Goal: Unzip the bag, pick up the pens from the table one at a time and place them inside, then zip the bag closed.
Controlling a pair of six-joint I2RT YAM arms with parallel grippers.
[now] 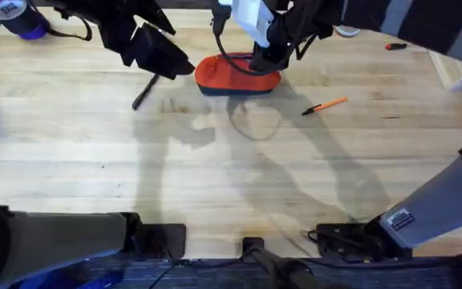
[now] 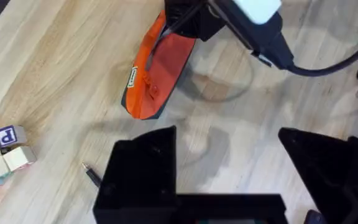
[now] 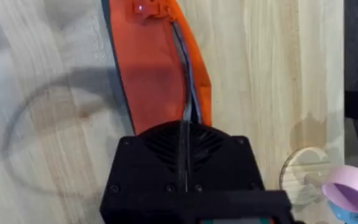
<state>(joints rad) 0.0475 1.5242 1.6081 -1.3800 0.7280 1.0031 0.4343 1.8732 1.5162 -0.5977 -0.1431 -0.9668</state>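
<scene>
The orange bag (image 1: 233, 76) lies at the far middle of the table (image 1: 215, 177), its navy underside showing along one edge. My right gripper (image 1: 265, 63) is shut on one end of the bag (image 3: 157, 74), its tips (image 3: 185, 124) pinched right on the zipper line. My left gripper (image 1: 171, 64) hovers open just left of the bag (image 2: 160, 74), nothing between its fingers (image 2: 145, 165). The black pen (image 1: 145, 91) lies beside it; its tip (image 2: 92, 176) pokes out past the left finger. The orange pen (image 1: 325, 106) lies to the bag's right.
A red-handled screwdriver (image 1: 395, 46) lies at the far right and a tape roll (image 1: 18, 16) at the far left corner. Small letter blocks (image 2: 2, 155) sit near the left gripper. A wooden disc (image 3: 303, 177) and a pink cup (image 3: 353, 193) lie beyond the bag.
</scene>
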